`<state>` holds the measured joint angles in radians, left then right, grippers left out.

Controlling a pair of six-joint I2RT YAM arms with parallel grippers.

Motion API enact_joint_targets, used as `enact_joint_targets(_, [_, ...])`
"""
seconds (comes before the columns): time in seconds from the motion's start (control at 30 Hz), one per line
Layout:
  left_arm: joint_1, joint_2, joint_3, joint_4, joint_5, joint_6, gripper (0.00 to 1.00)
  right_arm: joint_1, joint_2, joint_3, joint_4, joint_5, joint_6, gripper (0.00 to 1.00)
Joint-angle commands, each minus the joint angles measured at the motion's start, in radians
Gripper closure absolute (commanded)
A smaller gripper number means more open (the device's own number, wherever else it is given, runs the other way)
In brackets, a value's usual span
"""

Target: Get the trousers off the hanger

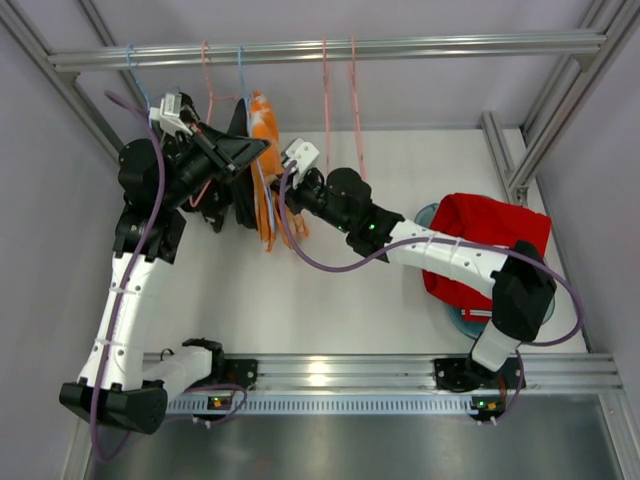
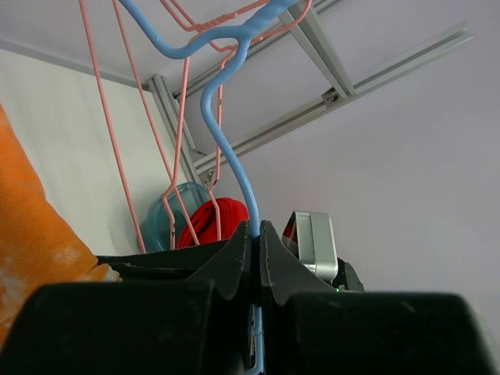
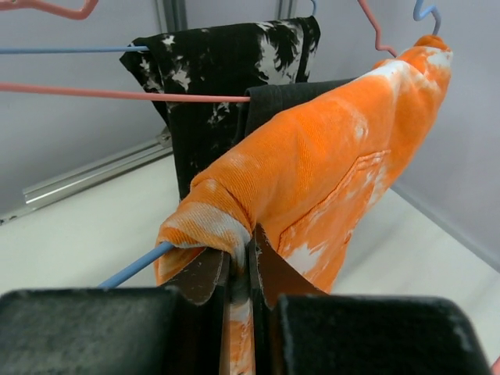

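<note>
White tabletop point(image 1: 330, 290) inside a metal frame, with a rail point(image 1: 400, 45) running across the far side and a bunch of wire hangers dangling off it. The one that matters is the blue hanger point(image 1: 240, 75), and the orange trousers point(image 1: 265, 180) are draped over it, folded across the wire with white blotches all over the cloth.

Left fingers point(image 2: 244, 248) are pressed together on the blue hanger's point(image 2: 226, 156) wire, just below the bend in its neck, so it's clamped tight between them. From that wrist view you only catch a slab of the orange cloth point(image 2: 31, 219) on the left.

Right fingers point(image 3: 262, 269) come at the blue hanger from its right side and are pinching the lower folded edge of the orange trousers point(image 3: 336, 180), right where the blue wire point(image 3: 133, 268) pokes out of the fold. No gap between them that I can see, just cloth.

Right beside the blue hanger, on its left, hangs some plain black cloth, and farther left some with white splotches. Pink hangers point(image 1: 340, 90) hang on both sides of it, the ones on the right bare as far as I can tell.

The red trousers point(image 1: 485, 235) are well to the right of the blue hanger, off any hanger, bunched on top of a teal bowl point(image 1: 428, 215) on the tabletop, with the right arm passing over them.
</note>
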<state>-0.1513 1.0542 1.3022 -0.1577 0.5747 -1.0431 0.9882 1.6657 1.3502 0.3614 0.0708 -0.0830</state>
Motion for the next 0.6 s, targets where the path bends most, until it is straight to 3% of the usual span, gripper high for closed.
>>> enact_joint_targets(0.0, [-0.002, -0.036, 0.082, 0.208, 0.039, 0.005, 1.0, -0.039, -0.026, 0.07, 0.034, -0.066, -0.006, 1.0])
enact_joint_targets(0.57, [-0.002, -0.083, -0.099, 0.178, 0.002, 0.12, 1.0, -0.051, -0.247, 0.072, -0.041, -0.048, 0.009, 1.0])
